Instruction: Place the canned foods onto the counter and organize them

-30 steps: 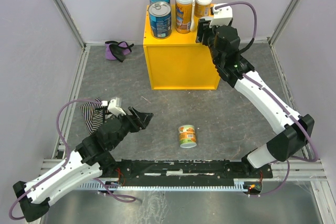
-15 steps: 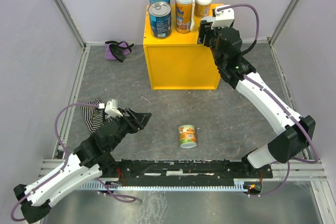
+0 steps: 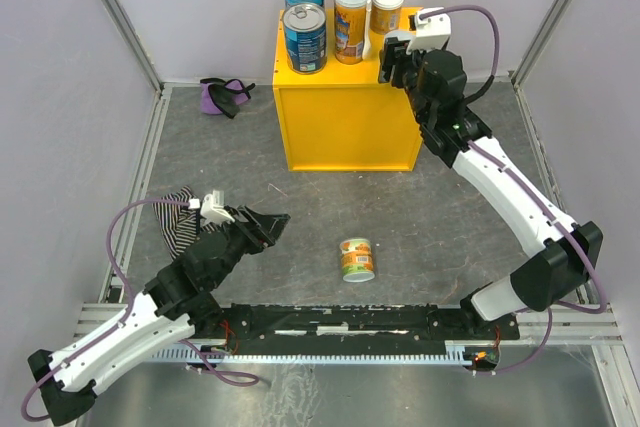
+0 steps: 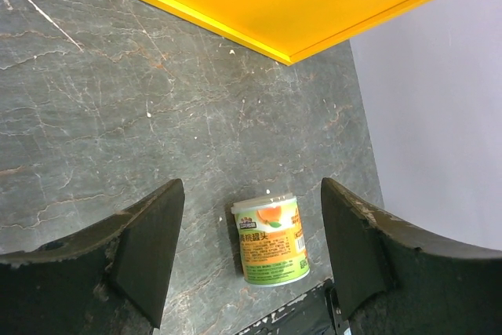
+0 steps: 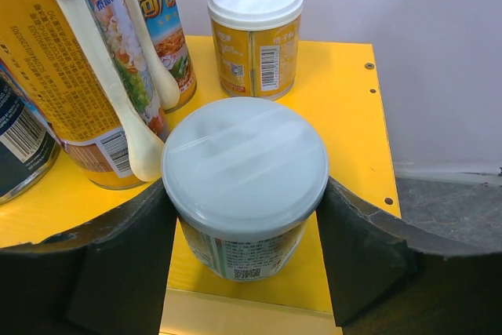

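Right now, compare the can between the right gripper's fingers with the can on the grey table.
The gripped can stands on the yellow counter; the loose can is down on the table. The right gripper clamps the gripped can; nothing touches the loose can. Both are short, with pale lids.

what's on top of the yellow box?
Six cans on the yellow box: two blue cans, two tall orange cans, a short orange can behind, and a grey-lidded can in the right gripper. Overhead, the gripper covers that one.
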Tool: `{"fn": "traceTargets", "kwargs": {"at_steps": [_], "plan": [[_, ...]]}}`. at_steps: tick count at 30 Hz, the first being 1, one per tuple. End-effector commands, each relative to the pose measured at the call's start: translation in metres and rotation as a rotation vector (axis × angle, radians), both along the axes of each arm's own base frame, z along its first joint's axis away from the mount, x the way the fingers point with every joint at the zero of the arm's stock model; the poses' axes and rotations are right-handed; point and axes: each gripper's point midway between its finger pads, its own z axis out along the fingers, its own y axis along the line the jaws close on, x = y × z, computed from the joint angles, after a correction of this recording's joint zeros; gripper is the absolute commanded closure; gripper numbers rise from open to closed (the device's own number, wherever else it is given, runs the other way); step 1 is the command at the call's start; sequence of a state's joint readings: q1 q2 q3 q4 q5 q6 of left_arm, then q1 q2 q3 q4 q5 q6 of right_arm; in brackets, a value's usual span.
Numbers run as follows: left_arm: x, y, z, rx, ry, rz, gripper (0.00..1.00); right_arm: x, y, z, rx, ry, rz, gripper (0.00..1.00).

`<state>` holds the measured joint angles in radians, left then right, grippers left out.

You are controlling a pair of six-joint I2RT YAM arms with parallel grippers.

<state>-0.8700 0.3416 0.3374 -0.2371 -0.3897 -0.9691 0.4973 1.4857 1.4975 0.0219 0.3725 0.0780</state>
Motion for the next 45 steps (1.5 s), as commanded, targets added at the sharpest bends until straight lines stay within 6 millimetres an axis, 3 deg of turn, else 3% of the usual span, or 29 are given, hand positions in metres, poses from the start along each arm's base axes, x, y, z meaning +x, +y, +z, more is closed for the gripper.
{"fn": "traceTargets", "kwargs": {"at_steps": [1, 14, 34, 41, 45], "plan": [[0.008, -0.003, 0.013, -0.086, -0.022, 0.037, 0.24, 0.007, 0.001, -0.03, -0.037, 0.103, 0.019, 0.58], [0.011, -0.001, 0.007, -0.091, -0.023, 0.055, 0.24, 0.037, 0.009, -0.035, -0.039, 0.119, 0.025, 0.61], [0.009, 0.0, 0.01, -0.076, -0.03, 0.049, 0.24, 0.048, 0.02, -0.043, -0.032, 0.145, 0.051, 0.61], [0.009, -0.001, 0.012, -0.069, -0.033, 0.043, 0.24, 0.045, 0.021, -0.048, -0.029, 0.161, 0.062, 0.57], [0.009, -0.002, 0.013, -0.065, -0.034, 0.038, 0.24, 0.042, 0.02, -0.049, -0.032, 0.164, 0.065, 0.47]]}}
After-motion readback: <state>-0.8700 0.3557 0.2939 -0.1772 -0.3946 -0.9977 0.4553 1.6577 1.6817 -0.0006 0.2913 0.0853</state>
